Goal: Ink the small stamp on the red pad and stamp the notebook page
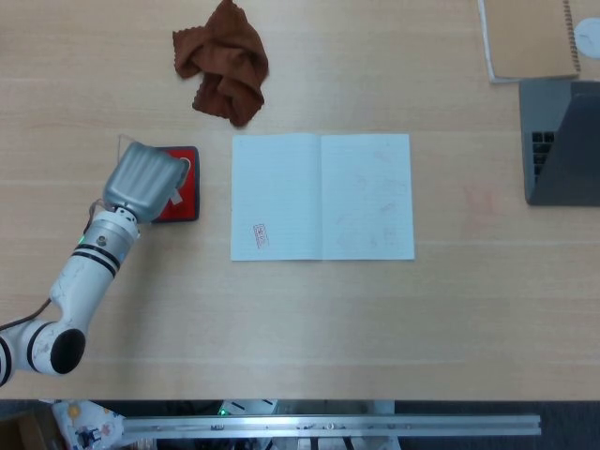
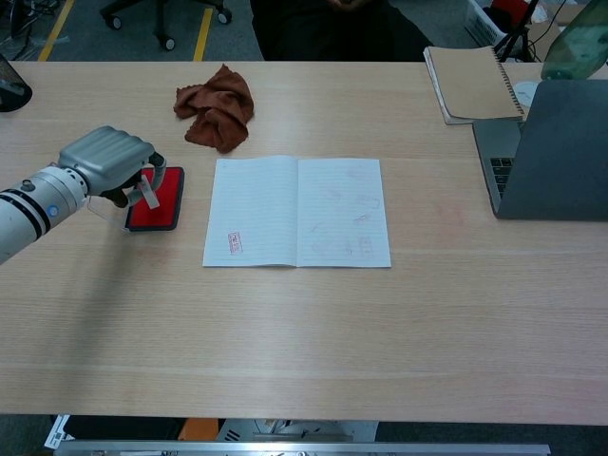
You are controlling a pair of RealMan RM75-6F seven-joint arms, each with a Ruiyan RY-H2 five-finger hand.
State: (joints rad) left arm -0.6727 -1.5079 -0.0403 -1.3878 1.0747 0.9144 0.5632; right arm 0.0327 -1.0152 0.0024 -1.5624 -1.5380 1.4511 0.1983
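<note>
The red ink pad [image 1: 186, 184] [image 2: 161, 203] lies left of the open notebook [image 1: 322, 195] [image 2: 296, 211]. My left hand [image 1: 141, 180] [image 2: 104, 159] hovers over the pad's left side, fingers curled, pinching the small pale stamp [image 2: 149, 191] [image 1: 175, 196]. The stamp points down at the pad; whether it touches the pad I cannot tell. A red stamp mark [image 1: 261, 236] [image 2: 234, 243] shows low on the notebook's left page, and faint marks on the right page. My right hand appears in neither view.
A crumpled brown cloth [image 1: 223, 62] [image 2: 216, 106] lies behind the pad and notebook. A grey laptop [image 1: 561, 141] [image 2: 546, 150] and a spiral notebook [image 1: 530, 37] [image 2: 472, 83] sit at the far right. A clear lid edge [image 1: 120, 141] shows beside the pad.
</note>
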